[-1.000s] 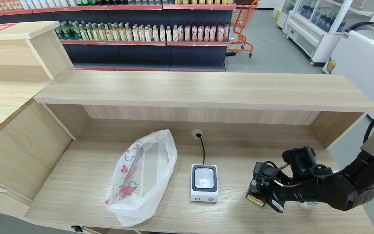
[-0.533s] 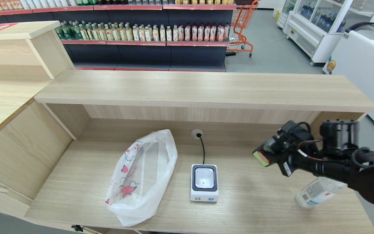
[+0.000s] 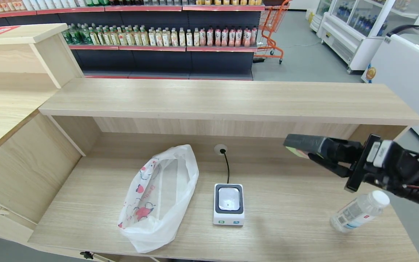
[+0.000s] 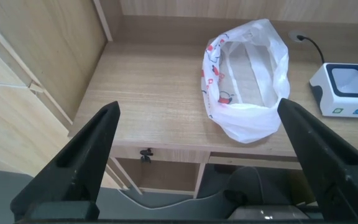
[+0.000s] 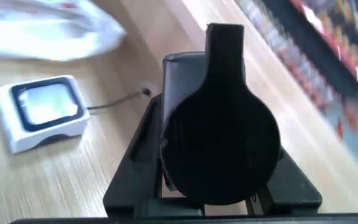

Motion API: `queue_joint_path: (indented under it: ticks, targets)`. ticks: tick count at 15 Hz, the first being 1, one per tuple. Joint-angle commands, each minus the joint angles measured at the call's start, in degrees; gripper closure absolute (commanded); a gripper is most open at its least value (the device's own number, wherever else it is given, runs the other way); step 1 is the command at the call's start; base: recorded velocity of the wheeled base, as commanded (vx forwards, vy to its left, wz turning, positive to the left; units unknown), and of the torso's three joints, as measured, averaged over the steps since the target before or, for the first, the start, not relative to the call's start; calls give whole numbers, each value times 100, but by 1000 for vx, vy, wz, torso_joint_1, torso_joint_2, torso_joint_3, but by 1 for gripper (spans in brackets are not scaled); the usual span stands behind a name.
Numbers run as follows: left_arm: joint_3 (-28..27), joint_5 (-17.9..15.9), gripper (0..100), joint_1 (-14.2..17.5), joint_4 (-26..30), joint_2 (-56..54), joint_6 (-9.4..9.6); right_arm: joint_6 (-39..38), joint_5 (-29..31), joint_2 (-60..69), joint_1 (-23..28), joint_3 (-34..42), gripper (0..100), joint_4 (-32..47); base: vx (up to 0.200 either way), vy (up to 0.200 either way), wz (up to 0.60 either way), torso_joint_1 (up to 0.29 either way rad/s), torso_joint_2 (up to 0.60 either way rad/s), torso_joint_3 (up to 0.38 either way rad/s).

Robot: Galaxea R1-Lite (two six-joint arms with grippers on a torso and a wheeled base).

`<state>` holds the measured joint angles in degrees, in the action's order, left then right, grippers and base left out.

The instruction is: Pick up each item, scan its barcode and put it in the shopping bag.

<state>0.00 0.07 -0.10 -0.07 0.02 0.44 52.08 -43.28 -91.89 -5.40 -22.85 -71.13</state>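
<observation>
**Bringing the box's barcode to the scanner**

The box (image 3: 300, 142), dark with a green and red face, is held in the air over the counter's (image 3: 286, 225) right end, clamped between the right gripper's (image 3: 313, 151) fingers. It is up at about the level of the raised back ledge. It lies roughly flat, coloured face turned down and towards the robot. Which face carries the barcode I cannot tell.

The scanner (image 3: 228, 203) sits well to the robot's left of the box, window up, cable running back to the wall. The step in hand looks like the scan. The arm should carry the box leftwards and down until it hovers over the window. The wrist should then roll so that the coded face looks squarely down at the glass, close but not touching.

The bottle (image 3: 358, 211) lies under the arm, so a low sweep risks knocking it. The bag (image 3: 158, 198) lies open beside the scanner. The left gripper (image 4: 197, 115) hangs spread wide and empty off the counter's near left edge
</observation>
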Motion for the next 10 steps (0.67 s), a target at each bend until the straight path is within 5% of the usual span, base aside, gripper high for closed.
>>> queue_joint_path:
  ticks: [1, 4, 10]
  targets:
    - [0, 1, 0, 1, -1, -2, 0, 2562, -1684, 49, 4, 96, 100, 741, 0, 0, 0, 0, 0, 0]
    - [0, 1, 0, 1, -1, -2, 0, 6236, -2044, -171, -400, 26, 100, 2358, 0, 0, 0, 0, 0, 0]
    - [0, -7, 0, 1, -1, -2, 0, 8626, -1561, -575, -1692, -335, 100, 2604, 0, 0, 0, 0, 0, 0]
